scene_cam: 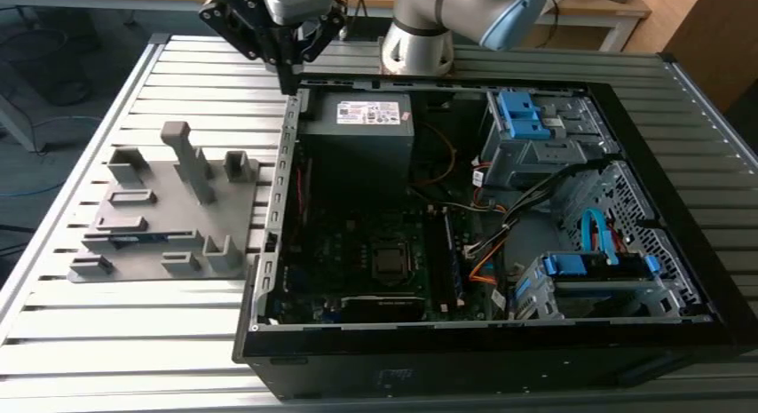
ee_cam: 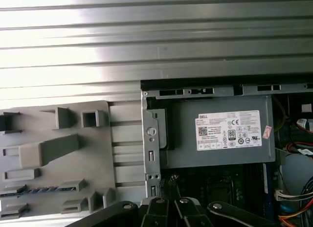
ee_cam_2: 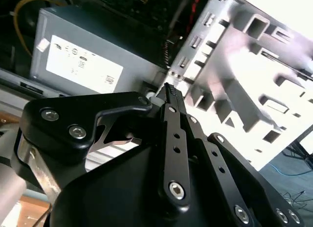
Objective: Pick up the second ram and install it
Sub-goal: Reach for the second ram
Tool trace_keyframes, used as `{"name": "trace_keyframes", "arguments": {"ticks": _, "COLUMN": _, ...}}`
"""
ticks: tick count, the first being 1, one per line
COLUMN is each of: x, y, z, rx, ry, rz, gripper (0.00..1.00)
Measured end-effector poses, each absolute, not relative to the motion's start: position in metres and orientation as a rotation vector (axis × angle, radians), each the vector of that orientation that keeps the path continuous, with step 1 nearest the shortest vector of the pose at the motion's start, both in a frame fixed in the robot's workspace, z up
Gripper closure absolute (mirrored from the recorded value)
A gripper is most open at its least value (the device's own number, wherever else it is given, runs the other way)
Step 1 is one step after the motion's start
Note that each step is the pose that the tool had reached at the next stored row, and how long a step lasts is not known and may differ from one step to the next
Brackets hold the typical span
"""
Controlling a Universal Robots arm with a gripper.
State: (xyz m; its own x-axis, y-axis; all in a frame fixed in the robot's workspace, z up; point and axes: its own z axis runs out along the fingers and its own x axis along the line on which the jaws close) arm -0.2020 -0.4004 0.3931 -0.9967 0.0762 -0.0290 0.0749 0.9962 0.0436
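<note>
Black linkage bars of the end effector [ee_cam_2: 169, 88] are sitting nearest the lens in the second wrist view, with its fingers pressing together and nothing between them. In the exterior view it is hanging over the far corner of the open computer case [scene_cam: 288, 164], close to the power supply [scene_cam: 369, 129]. It is hanging well apart from the second ram [ee_cam: 27, 191], which is lying low in a slot of the grey fixture [scene_cam: 166, 244] on the slatted table [scene_cam: 119, 342] beside the case. Several hazards are likely waiting from this pose. Closed fingers coming down on the stick would be striking its chips rather than straddling it. The fixture's tall post [scene_cam: 190, 160] and neighbouring blocks are crowding the approach and could be catching a finger. An off-centre grasp would probably be tilting the stick and jamming it at the motherboard slot.
</note>
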Motion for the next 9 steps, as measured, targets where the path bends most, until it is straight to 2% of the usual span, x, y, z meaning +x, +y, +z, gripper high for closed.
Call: {"name": "trace_keyframes", "arguments": {"ticks": 9, "x": -0.219, "y": -0.402, "z": 0.392, "rx": 0.117, "ry": 3.108, "rz": 0.066, "gripper": 0.9}}
